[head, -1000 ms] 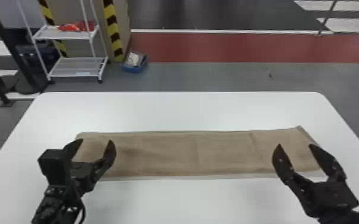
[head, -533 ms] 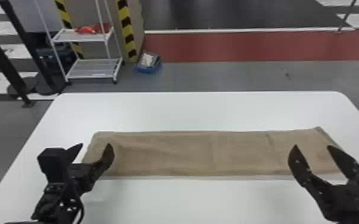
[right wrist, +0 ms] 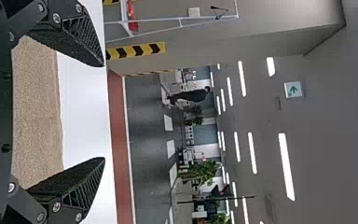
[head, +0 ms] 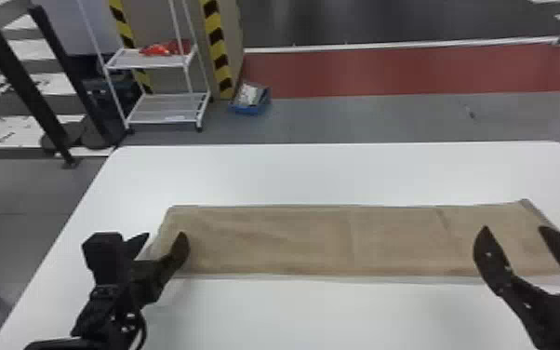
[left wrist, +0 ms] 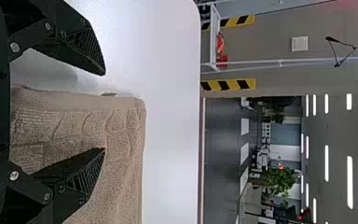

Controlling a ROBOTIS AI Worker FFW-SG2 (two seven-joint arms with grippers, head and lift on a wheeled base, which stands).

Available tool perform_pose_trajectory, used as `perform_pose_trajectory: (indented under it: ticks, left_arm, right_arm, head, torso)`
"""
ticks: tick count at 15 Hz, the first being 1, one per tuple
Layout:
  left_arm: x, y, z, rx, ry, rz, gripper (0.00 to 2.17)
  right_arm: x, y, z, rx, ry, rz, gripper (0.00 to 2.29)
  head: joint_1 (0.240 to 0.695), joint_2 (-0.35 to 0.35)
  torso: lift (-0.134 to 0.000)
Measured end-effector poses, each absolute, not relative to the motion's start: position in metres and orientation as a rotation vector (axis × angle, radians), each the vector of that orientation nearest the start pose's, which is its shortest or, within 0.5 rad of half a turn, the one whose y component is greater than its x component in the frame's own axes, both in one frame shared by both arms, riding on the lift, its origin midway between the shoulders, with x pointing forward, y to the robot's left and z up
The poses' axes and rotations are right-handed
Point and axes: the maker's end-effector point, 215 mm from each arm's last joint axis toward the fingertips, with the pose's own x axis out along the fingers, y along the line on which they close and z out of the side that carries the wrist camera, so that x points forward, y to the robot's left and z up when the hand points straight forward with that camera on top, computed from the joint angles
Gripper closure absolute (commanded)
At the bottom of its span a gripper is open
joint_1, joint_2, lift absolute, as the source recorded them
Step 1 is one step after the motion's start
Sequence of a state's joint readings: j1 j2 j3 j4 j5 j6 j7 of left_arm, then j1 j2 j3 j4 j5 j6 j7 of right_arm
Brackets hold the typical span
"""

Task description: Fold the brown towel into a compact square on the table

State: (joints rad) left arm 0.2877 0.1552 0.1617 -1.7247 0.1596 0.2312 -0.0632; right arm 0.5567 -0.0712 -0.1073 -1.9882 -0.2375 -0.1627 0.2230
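1. One brown towel [head: 311, 242] lies as a long, flat strip across the white table [head: 339, 172]; we note a crease toward its right end.
2. We see the left gripper [head: 162, 236] at the strip's left end, its fingers spread.
3. We find the right gripper [head: 514, 229] at the right end, its fingers likewise wide apart.
4. Beyond the table, we observe a white rack [head: 165, 109] and a blue box [head: 249, 108].
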Motion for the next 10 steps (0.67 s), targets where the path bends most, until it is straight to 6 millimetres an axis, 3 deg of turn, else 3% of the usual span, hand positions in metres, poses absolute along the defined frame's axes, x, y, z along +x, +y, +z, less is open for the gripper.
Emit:
perform_pose_trajectory:
  ticks: [2,4,5,6,7,10]
  left_arm:
    - [0.4831,0.3486,-0.4664,0.001,0.353,0.073,0.43]
    - [0.4828,0.3481,-0.4673,0.002,0.358,0.072,0.81]
    - [0.4832,0.3475,-0.4661,0.002,0.356,0.072,1.16]
    - [0.4833,0.3469,-0.4651,0.002,0.355,0.071,1.68]
    - [0.4828,0.3464,-0.4652,0.001,0.356,0.070,1.98]
    - [0.4793,0.3459,-0.4717,-0.005,0.391,0.073,1.98]
  right_arm:
    - [0.4192,-0.2521,-0.3263,0.105,-0.078,0.153,0.19]
    - [0.4182,-0.2524,-0.3215,0.100,-0.095,0.156,0.19]
    - [0.4181,-0.2525,-0.3209,0.099,-0.097,0.156,0.19]
    - [0.4181,-0.2524,-0.3206,0.099,-0.098,0.156,0.19]
    - [0.4181,-0.2523,-0.3205,0.099,-0.098,0.157,0.19]
    - [0.4179,-0.2524,-0.3202,0.100,-0.098,0.157,0.19]
  head:
    - [0.695,0.119]
    - [0.695,0.119]
    - [0.695,0.118]
    - [0.695,0.118]
    - [0.695,0.117]
    - [0.695,0.118]
  torso:
    - [-0.123]
    - [-0.123]
    - [-0.123]
    - [-0.123]
    - [-0.123]
    - [-0.123]
